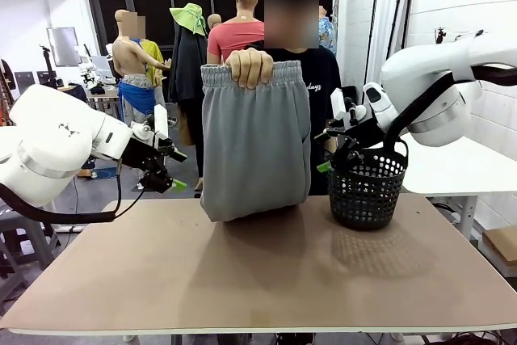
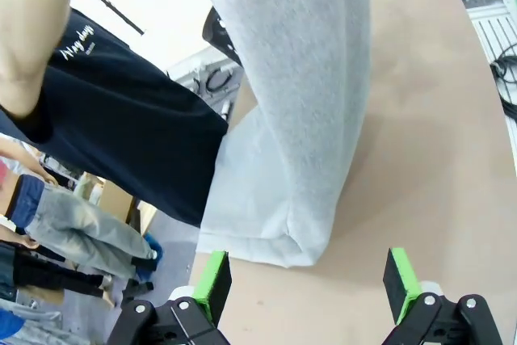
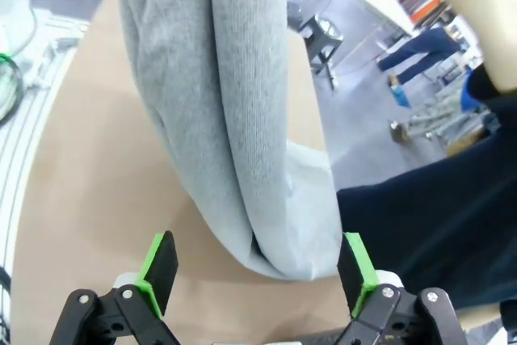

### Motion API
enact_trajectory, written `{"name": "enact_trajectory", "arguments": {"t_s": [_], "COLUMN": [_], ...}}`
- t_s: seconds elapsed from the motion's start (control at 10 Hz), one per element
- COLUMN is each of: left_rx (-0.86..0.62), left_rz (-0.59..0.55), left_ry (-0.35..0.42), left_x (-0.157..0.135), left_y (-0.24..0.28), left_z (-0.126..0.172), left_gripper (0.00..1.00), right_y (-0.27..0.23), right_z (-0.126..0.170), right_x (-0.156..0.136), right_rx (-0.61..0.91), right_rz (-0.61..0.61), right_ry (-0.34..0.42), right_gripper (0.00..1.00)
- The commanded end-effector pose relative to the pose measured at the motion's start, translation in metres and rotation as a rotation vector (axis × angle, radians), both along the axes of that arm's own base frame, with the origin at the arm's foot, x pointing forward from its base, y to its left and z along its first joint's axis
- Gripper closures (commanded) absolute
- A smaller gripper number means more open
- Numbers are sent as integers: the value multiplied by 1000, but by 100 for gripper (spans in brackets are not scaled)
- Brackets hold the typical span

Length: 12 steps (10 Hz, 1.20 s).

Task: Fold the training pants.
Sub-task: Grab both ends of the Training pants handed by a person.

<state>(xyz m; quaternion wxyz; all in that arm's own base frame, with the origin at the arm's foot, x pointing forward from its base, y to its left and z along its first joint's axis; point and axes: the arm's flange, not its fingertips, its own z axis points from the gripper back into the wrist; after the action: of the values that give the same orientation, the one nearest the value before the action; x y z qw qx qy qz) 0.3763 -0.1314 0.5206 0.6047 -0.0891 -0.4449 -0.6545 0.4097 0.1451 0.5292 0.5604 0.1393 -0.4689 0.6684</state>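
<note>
Front view: a person's hand (image 1: 250, 66) dangles the light grey soft jersey training pants (image 1: 254, 147) between both claws. Left gripper (image 2: 307, 279) and right gripper (image 3: 258, 271) gape open, hem just ahead; best pinch matching bottom corners evenly.

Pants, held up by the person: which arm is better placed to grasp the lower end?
Right, probably. The right gripper, open, closely frames the lower fold of the pants. The left gripper, also open, sits slightly farther from it. The basket does not block the right gripper.
</note>
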Motion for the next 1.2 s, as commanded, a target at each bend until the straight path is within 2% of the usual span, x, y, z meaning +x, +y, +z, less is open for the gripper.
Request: {"name": "enact_trajectory", "arguments": {"t_s": [0.0, 0.1, 0.2, 0.3, 0.4, 0.5, 0.7, 1.1], "left_rx": [-126, -77, -45, -45, -64, -125, -188, -214], "left_rz": [-70, -79, -13, -13, -34, -29, -56, -128], "left_ry": [13, 72, 2, 2, 27, -1, 5, 3], "left_x": [5, 0, -2, -2, -5, -3, 4, 7], "left_y": [-1, 0, -1, -1, -2, -6, -17, -28], "left_z": [-2, 1, 3, 3, 5, 5, 2, 1], "left_gripper": [0, 0, 0, 0, 0, 0, 0, 0], "right_y": [3, -1, 2, 2, 0, 5, 10, 11], "right_z": [-8, -4, -2, -2, -7, -7, -9, -9], "right_x": [9, 6, 0, 0, 1, -1, -2, 0], "right_rx": [34, -8, 23, 23, 13, 63, 69, 134], "right_rz": [32, -7, 10, 10, 1, 10, 46, 63], "right_ry": [39, 70, 15, 15, 48, 41, 67, 34], "right_gripper": [0, 0, 0, 0, 0, 0, 0, 0]}}
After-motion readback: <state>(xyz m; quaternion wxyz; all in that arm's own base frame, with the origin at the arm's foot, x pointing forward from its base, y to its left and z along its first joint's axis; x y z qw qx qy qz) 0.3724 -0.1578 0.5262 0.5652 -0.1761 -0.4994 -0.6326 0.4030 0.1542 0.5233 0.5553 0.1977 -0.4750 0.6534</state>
